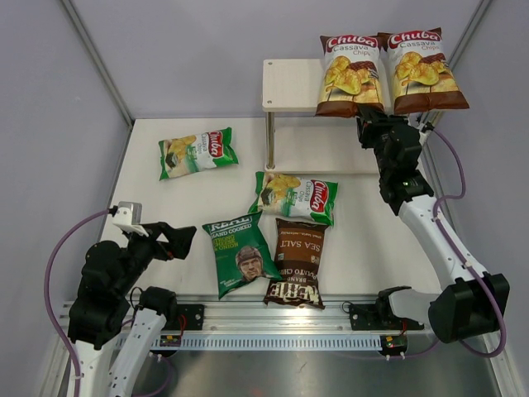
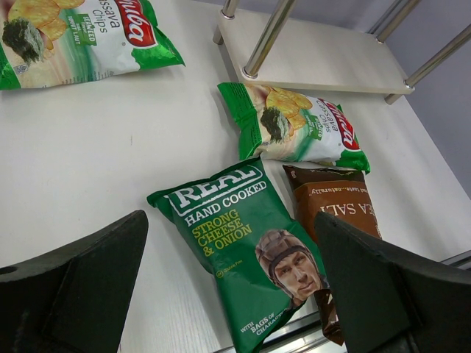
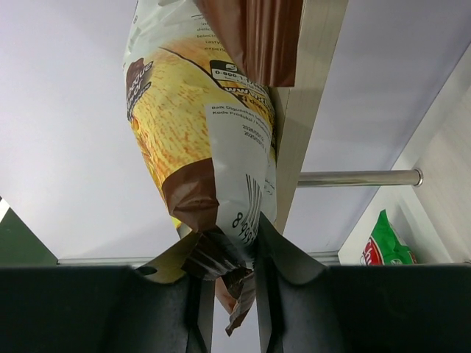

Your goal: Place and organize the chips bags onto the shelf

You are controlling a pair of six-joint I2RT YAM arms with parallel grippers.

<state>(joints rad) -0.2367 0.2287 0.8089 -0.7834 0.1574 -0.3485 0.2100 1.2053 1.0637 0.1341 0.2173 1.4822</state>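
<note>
The shelf stands at the back right. Two brown-and-white Chuba bags lie side by side on its top board. My right gripper is shut on the bottom seam of the left one, beside the board's edge. On the table lie two green Chuba bags, the dark green REAL bag and the brown Kettle bag. My left gripper is open and empty, held just left of the REAL bag.
A metal shelf leg stands near the middle green Chuba bag. The lower shelf board holds no bags. An aluminium rail runs along the near edge. Grey walls close in the sides.
</note>
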